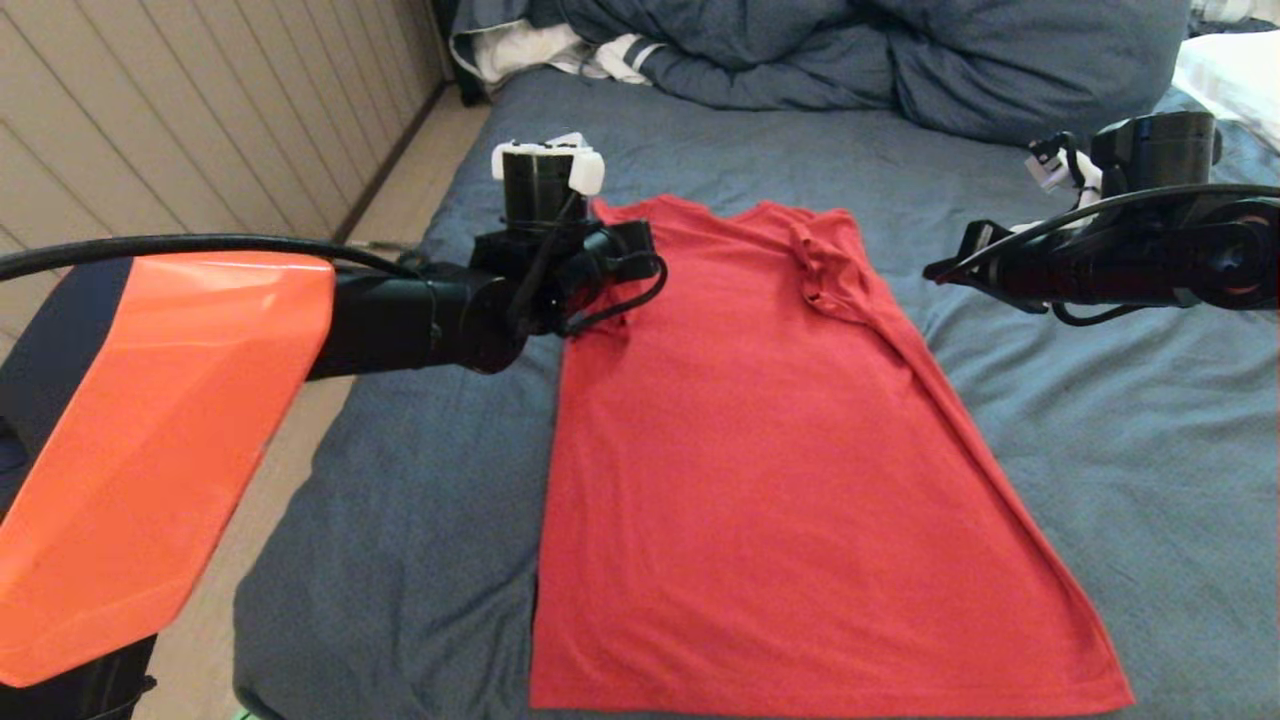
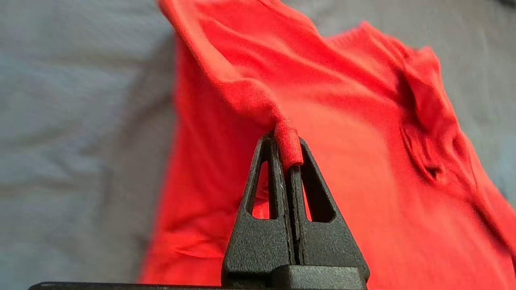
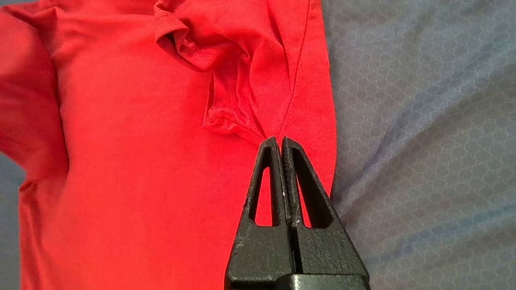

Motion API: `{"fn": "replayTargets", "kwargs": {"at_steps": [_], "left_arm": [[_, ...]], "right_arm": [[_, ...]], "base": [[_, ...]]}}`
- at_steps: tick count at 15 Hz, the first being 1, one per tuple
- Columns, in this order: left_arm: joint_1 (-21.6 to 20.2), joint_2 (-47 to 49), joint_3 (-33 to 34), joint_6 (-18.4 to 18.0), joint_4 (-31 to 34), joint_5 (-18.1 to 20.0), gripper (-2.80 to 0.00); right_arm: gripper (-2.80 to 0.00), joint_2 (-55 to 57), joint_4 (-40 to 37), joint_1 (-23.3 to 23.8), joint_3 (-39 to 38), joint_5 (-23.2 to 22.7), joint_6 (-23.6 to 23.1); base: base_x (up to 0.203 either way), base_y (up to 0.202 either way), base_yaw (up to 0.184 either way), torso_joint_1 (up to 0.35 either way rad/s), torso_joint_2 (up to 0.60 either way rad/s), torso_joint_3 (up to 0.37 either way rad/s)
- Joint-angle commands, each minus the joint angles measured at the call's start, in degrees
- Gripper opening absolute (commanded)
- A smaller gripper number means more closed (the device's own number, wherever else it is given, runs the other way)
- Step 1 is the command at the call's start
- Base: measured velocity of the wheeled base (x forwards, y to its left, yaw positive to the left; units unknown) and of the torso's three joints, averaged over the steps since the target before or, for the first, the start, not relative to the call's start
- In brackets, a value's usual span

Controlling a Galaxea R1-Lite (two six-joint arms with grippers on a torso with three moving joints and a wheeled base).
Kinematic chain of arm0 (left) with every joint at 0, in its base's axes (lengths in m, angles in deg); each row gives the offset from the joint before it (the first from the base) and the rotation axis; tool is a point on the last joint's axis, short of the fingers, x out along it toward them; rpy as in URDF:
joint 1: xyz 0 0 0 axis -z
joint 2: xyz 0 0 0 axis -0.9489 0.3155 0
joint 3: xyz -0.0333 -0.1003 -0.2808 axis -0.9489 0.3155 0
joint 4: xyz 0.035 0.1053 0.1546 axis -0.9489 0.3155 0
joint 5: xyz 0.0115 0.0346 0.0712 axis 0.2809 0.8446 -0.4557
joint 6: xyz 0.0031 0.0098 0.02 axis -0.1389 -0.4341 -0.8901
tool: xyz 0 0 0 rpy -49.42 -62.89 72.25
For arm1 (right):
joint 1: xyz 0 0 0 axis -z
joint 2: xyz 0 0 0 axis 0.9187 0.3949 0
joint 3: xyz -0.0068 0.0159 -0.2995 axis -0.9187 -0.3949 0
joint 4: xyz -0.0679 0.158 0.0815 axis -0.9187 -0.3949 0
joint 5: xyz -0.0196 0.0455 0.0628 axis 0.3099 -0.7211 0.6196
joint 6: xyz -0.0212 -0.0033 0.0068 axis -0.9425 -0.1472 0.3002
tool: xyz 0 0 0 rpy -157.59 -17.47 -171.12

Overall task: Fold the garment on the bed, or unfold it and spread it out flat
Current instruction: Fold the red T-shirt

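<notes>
The garment (image 1: 760, 450) is a plain red T-shirt lying lengthwise on the bed (image 1: 1100, 480), collar at the far end and hem near me. Its right sleeve (image 1: 825, 270) is folded inward and bunched on the body. My left gripper (image 2: 287, 141) is shut on a rolled bit of the red sleeve hem (image 2: 288, 145) at the shirt's far left corner and holds it lifted off the sheet. My right gripper (image 3: 281, 139) is shut with nothing in it. It hovers over the shirt's right edge, just by the bunched sleeve (image 3: 225, 80).
A bunched dark-blue duvet (image 1: 900, 60) and a white striped cloth (image 1: 560, 50) lie across the head of the bed. The bed's left edge drops to a pale floor (image 1: 400, 210) beside a panelled wall. Bare sheet (image 3: 423, 141) stretches right of the shirt.
</notes>
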Motion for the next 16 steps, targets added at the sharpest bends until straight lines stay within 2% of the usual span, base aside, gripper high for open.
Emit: {"fn": "replayTargets", "kwargs": {"at_steps": [1,9,16], "left_arm": [[1.46,2.25,0.01,-0.49,-0.46,-0.16,-2.80],[1.88,3.70,-0.02,-0.60,-0.36,-0.18,-2.80],[1.95,2.87,0.07,-0.68,2.33,-0.11,-2.80]], "right_arm": [[-2.80,-0.03,0.06,-0.02,0.01,-0.14,0.11],[-2.80,0.41,0.06,-0.02,-0.08,-0.14,0.02],[-2.80,0.49,0.06,-0.02,0.09,-0.14,0.11]], "base": [[0.000,0.000,0.000,0.000,0.00,0.000],[0.000,0.000,0.000,0.000,0.00,0.000],[0.000,0.000,0.000,0.000,0.00,0.000]]}}
